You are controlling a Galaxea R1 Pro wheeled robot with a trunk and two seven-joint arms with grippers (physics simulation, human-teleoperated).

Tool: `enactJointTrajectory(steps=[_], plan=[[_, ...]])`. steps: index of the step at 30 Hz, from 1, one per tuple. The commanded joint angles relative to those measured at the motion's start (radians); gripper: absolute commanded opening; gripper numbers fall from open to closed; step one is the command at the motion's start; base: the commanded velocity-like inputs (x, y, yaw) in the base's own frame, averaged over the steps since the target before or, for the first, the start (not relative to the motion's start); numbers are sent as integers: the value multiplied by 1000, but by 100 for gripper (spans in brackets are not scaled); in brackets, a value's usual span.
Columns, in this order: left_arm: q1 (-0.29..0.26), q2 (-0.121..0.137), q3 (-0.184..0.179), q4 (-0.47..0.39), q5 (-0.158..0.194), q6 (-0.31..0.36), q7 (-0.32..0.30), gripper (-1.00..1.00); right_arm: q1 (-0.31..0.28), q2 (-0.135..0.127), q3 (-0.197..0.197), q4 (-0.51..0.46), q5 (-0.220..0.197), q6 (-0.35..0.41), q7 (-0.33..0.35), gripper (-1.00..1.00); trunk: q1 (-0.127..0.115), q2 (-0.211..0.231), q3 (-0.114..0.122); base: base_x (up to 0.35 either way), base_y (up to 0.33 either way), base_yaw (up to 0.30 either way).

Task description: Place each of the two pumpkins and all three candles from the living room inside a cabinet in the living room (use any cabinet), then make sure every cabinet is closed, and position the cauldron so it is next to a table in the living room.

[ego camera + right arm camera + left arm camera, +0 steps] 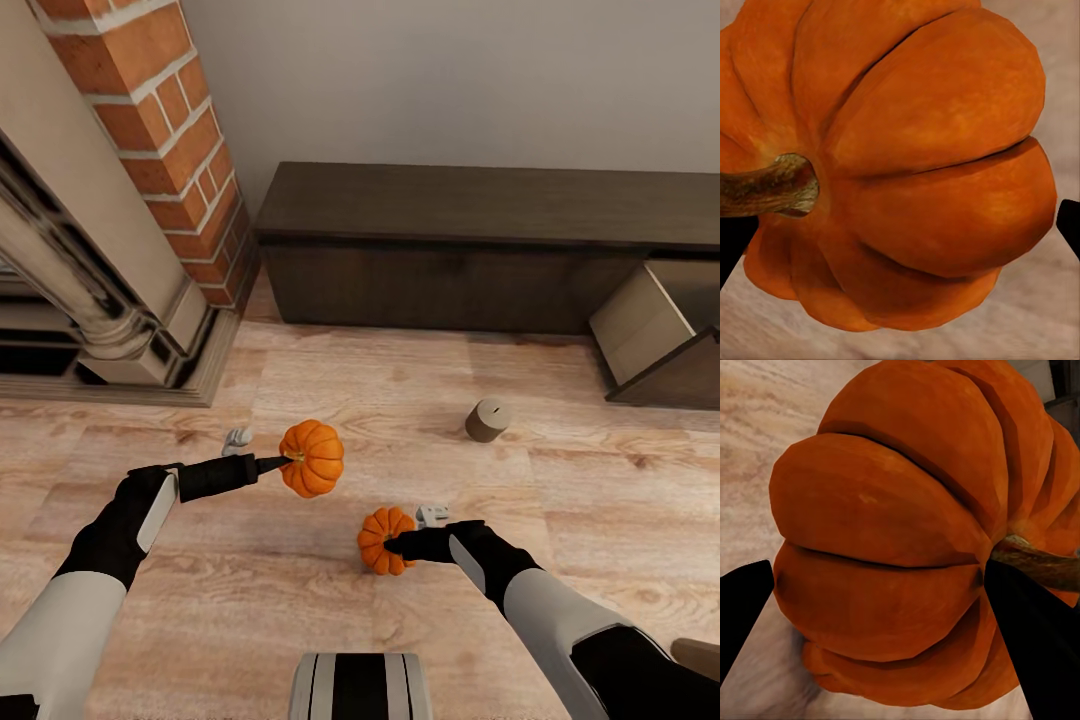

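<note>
Pumpkins, both in hand: my left gripper (275,463) is clamped on the larger-looking pumpkin (312,458), held above the wooden floor (300,600) at centre-left; in the left wrist view its dark fingers (1035,637) flank the ribbed body (892,540), one beside the stem. My right gripper (398,545) is at the second pumpkin (384,540), nearer and to the right; the right wrist view shows this pumpkin (907,172) between my finger tips (1069,225), though whether they are pressing on it or only bracket it I cannot tell. A beige candle (487,419) stands on the floor farther off to the right, well apart from both pumpkins. The long dark cabinet (480,205) lies against the far wall, with one drawer pulled out at its right end.

Step in hand, as I judge it: securing the pumpkins for stowing. The next move calls for carrying them far and right to the open compartment, keeping both grips firm; candle, drawer closing and cauldron remain.
</note>
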Motion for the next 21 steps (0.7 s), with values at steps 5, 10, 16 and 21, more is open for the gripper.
enactJointTrajectory(steps=[5, 10, 16, 21], plan=[[0, 0, 1, 0, 6, 7, 1, -100, 0, -1, 7, -1, -10, 5, -1, 100, 0, 0, -1, 0, 0, 0], [0, 1, 1, 0, 6, 7, 1, -100, 0, -1, 7, -1, -10, 5, -1, 100, 0, 0, -1, 0, 0, 0], [0, 1, 2, 0, 6, 7, -1, -100, 0, -1, 6, -1, -10, 5, -1, 100, 1, -1, -8, 0, 0, 0], [0, 1, 1, 0, 6, 8, -1, -100, 0, -1, 5, -1, -10, 5, -1, 100, 2, -1, -20, 0, 0, 0]])
